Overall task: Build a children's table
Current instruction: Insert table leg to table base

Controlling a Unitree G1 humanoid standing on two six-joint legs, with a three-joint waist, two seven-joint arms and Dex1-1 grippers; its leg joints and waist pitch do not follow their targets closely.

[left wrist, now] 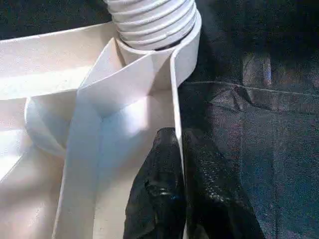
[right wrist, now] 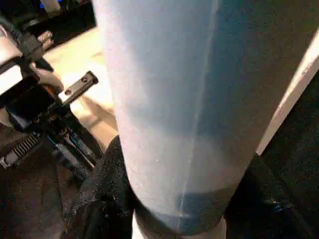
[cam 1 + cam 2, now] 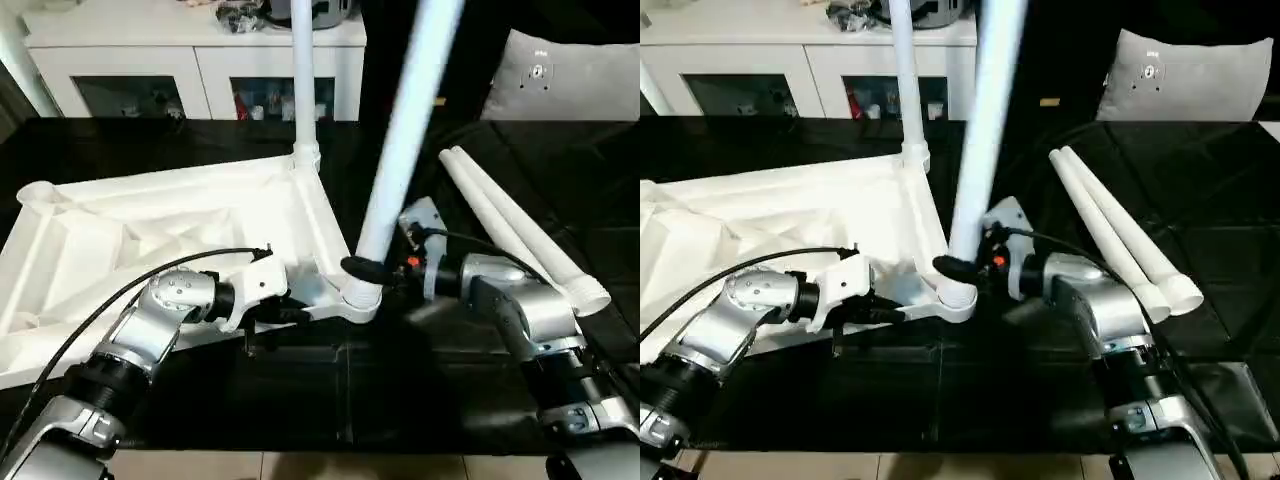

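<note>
On black table (image 3: 180, 150): white ribbed plastic tabletop (image 3: 150, 230), underside up
Left gripper (image 1: 178, 164): clenched on tabletop rim
Right gripper (image 3: 362, 268): grasping tilted white tubular leg (image 3: 405, 130) at near corner socket
Far corner: upright leg (image 3: 303, 75)
Right side: two spare legs (image 3: 520, 230)

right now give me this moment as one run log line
left gripper: shut on white ribbed plastic tabletop rim | right gripper: shut on tilted white tubular leg at near corner socket | far leg upright | two legs loose

The black surface (image 3: 200, 400) carries the upturned white tabletop (image 3: 120, 240) and 2 loose legs (image 3: 520, 240).
</note>
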